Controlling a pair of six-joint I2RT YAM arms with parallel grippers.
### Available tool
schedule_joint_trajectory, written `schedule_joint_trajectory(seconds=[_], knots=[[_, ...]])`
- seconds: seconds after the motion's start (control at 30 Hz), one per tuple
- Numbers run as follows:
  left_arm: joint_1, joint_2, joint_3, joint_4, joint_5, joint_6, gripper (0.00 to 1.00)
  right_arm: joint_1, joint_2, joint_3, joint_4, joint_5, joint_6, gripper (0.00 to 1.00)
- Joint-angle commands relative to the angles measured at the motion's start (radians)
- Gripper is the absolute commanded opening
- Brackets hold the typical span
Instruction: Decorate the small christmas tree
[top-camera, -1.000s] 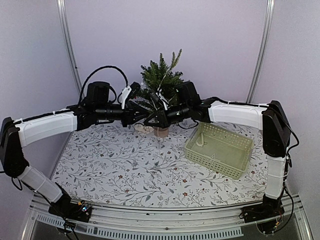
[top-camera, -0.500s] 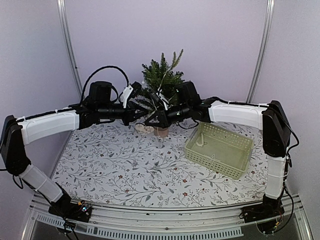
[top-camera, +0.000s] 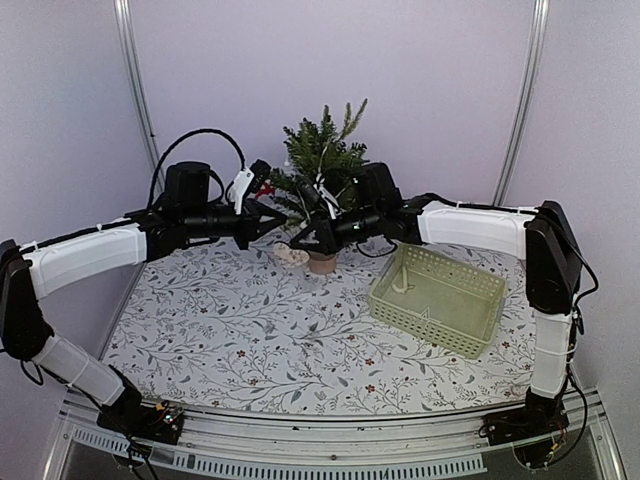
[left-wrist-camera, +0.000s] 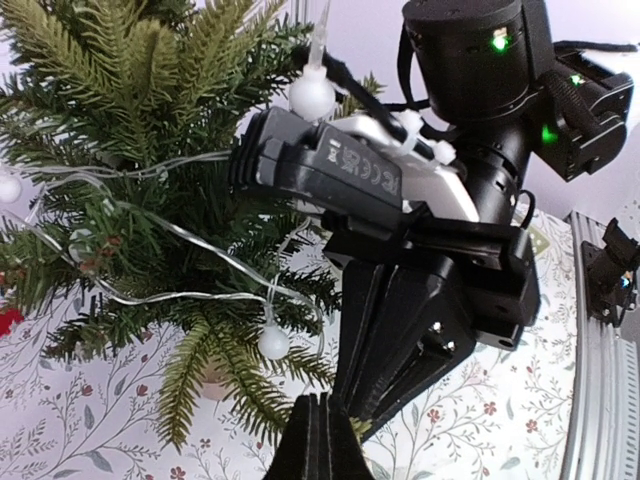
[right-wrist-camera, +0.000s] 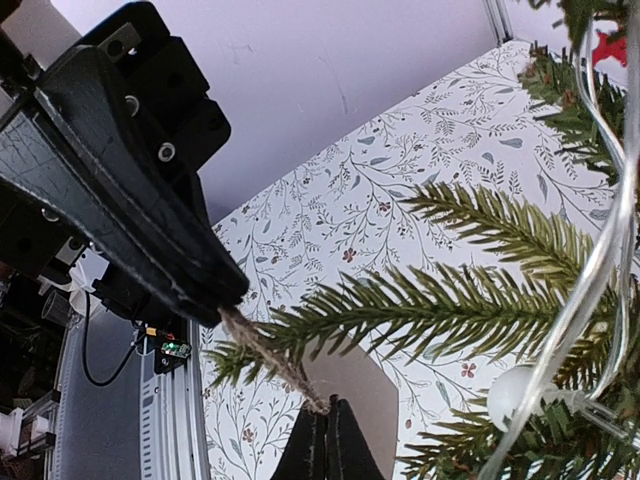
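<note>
Two shut claws: left claw (left-wrist-camera: 318, 420) and right claw (right-wrist-camera: 328, 425) both pinch one twine strand (right-wrist-camera: 272, 358) under the tree (top-camera: 322, 160), probably to hang it on a branch.

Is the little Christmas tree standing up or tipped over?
Upright: the small christmas tree stands on its base, top pointing up.

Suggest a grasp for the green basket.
Pinch the near long wall of the green basket at its rim, coming from above, one finger inside and one outside. It sits upright and open-topped with thin straight walls, and the body looks too wide to span.
</note>
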Motion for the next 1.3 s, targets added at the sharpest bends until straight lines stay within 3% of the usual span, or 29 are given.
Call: schedule_joint_trajectory(seconds=[0.0, 0.17, 0.6, 0.73, 0.87, 1.07, 1.27], knots=[[0.012, -0.034, -0.011, 0.024, -0.015, 0.013, 0.00, -0.007, -0.021, 0.025, -0.002, 0.011, -0.008, 0.03], [0.016, -0.024, -0.025, 0.011, -0.072, 0.015, 0.00, -0.002, -0.002, 0.047, -0.021, 0.017, -0.006, 0.02], [0.019, 0.028, -0.006, 0.038, -0.027, -0.009, 0.01, 0.008, -0.024, -0.025, -0.102, 0.073, -0.058, 0.00], [0.018, 0.011, -0.006, 0.036, -0.030, -0.010, 0.18, 0.011, -0.016, -0.024, -0.100, 0.085, -0.051, 0.01], [0.021, -0.017, -0.018, 0.048, -0.043, -0.020, 0.28, 0.014, -0.017, -0.028, -0.104, 0.092, -0.052, 0.06], [0.033, -0.058, -0.050, 0.076, -0.064, -0.054, 0.44, 0.023, -0.033, -0.036, -0.110, 0.103, -0.063, 0.23], [0.058, -0.114, -0.123, 0.124, -0.082, -0.130, 0.51, 0.024, -0.088, -0.068, -0.088, 0.128, -0.060, 0.38]])
